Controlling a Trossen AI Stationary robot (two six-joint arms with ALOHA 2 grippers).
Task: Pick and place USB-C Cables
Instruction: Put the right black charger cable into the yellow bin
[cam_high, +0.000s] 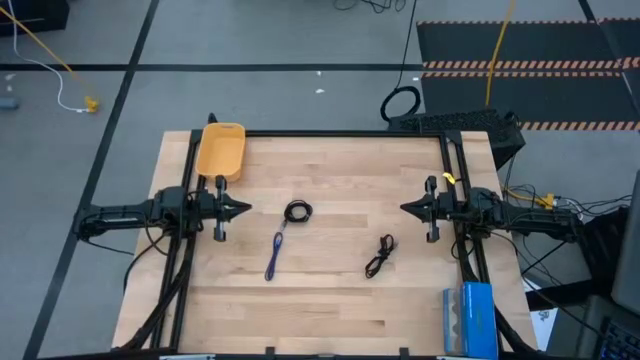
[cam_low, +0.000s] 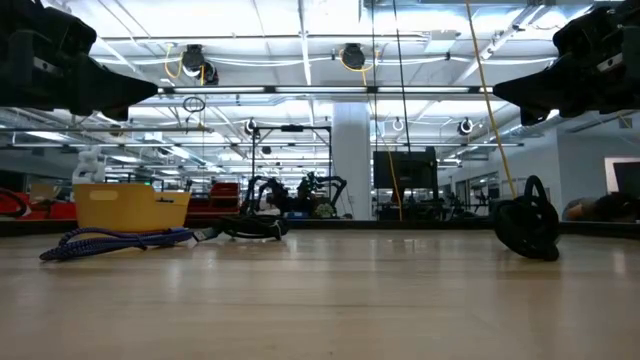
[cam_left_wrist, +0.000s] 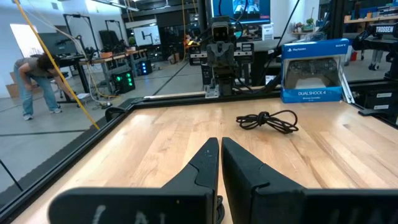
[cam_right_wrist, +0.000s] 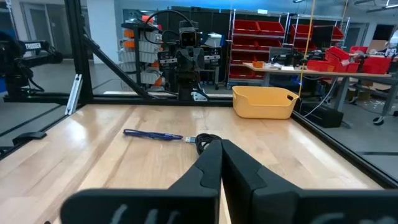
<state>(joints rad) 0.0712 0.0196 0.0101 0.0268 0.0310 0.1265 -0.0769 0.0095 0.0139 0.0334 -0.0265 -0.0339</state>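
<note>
USB-C cables (cam_high: 298, 211), thin and coiled, lie on pale wood; left claw (cam_high: 243, 209) and right claw (cam_high: 407, 208) pressed together.

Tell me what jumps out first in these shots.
Three cables on the bare wood table: a black coil mid-table, a blue cable just nearer the front edge, and a black bundle toward the right. A yellow bin sits at the far left corner. Both arms wait at the sides, left gripper and right gripper shut.

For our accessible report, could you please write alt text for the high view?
Three USB-C cables lie on a wooden table: a coiled black cable, a blue-purple cable and a bundled black cable. The left gripper and right gripper face each other, shut. A yellow bin sits at one corner.
</note>
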